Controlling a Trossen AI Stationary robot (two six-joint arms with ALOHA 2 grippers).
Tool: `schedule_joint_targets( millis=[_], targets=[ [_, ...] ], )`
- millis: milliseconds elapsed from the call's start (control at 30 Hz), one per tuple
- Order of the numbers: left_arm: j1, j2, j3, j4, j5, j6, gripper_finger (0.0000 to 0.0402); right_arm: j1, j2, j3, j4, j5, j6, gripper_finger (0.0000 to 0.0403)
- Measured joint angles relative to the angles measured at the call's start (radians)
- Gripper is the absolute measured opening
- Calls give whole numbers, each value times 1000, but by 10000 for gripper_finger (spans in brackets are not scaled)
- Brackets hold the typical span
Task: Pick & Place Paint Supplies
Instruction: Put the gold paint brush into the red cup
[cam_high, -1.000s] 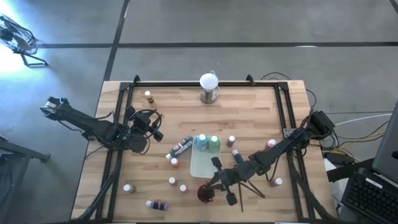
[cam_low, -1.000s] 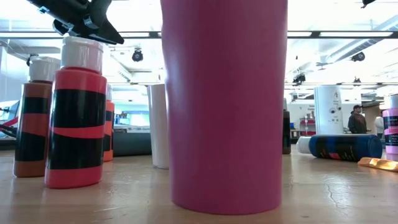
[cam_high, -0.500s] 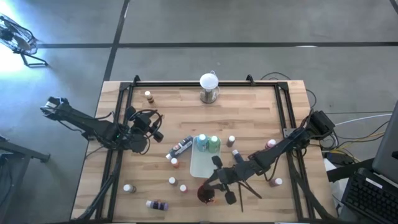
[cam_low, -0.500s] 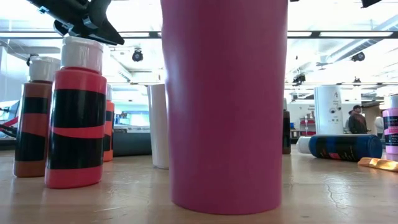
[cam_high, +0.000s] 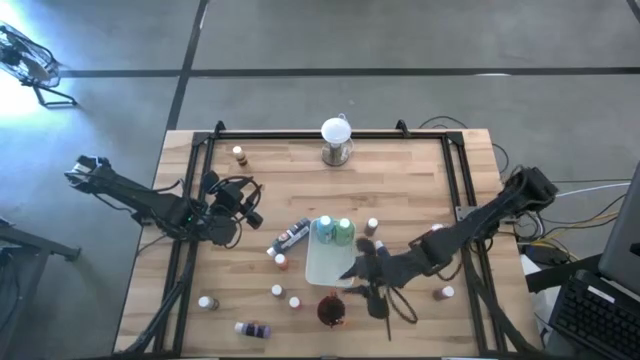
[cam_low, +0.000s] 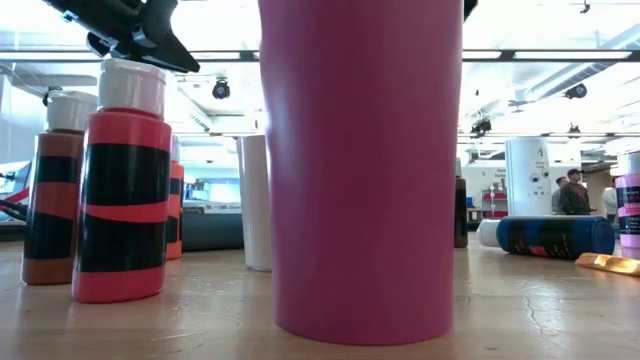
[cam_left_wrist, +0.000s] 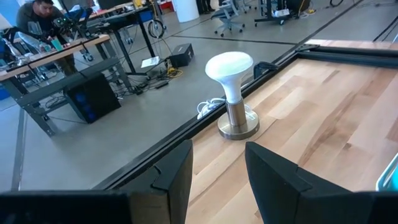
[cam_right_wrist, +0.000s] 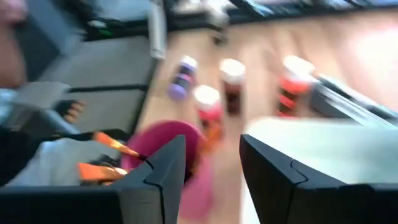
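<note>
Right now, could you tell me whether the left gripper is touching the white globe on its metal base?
Apart. The left wrist view shows the left gripper with bare wood between its fingers and the white globe, which stands well ahead of them near the table edge.

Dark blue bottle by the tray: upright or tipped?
Tipped. The dark blue bottle lies on its side left of the tray; the low view shows it lying flat too.
</note>
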Motion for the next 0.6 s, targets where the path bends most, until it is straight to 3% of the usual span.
schedule_joint_targets(
  millis=[200,433,600],
  targets=[
    [0,0,0,2,-1,8,154,20,-73,112,-406,100,257,160],
    [0,0,0,4,-1,8,154,31,-87,149,-734,92,646,150],
    [0,0,0,3,-1,8,154,51,-86,145,-912,61,827,142]
  ],
)
